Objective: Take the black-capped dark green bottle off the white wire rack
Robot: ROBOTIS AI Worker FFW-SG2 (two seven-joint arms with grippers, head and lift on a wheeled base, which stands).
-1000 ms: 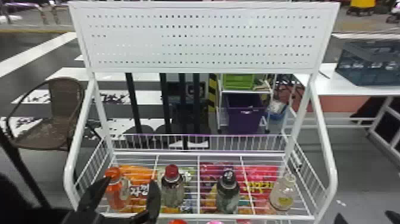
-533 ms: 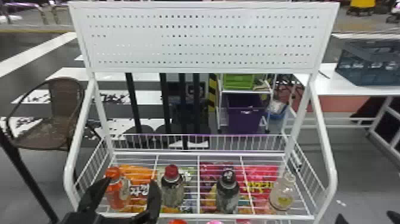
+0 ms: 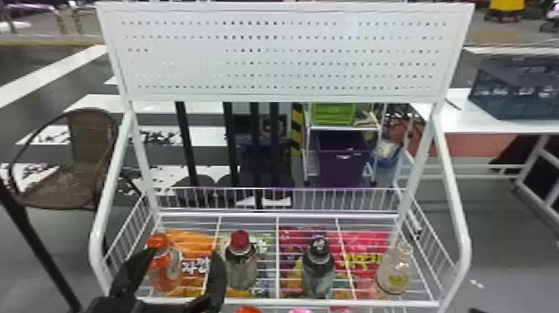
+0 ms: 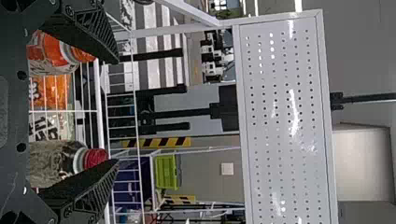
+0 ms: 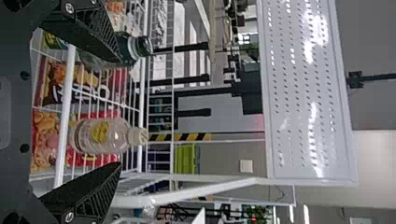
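Head view first, and there's the black-capped dark green bottle (image 3: 318, 268), upright on the white wire rack (image 3: 278, 214) — its place is between the red-capped bottle (image 3: 241, 262) and the clear bottle with the yellow label (image 3: 394, 270). The orange bottle (image 3: 164, 268) stands over at the rack's left end, and bright packets (image 3: 191, 241) show through the wires. Here's the left gripper (image 3: 183, 252), fingers spread wide, one overlapping the orange bottle in view, the other in front of the space between that bottle and the red-capped one. A small dark part of the right gripper (image 3: 479, 310) peeks in at the bottom edge, near the rack's right front corner. Over to the left wrist view: those fingers are well parted, empty between them, one across part of the orange bottle and the other across part of the red-capped bottle. Now the right wrist view — released fingers here too, a broad gap between the tips. One finger covers part of the dark green bottle, though whether they touch I can't tell; the clear bottle shows in the gap, beyond the fingers, beside the packets seen through the rack.
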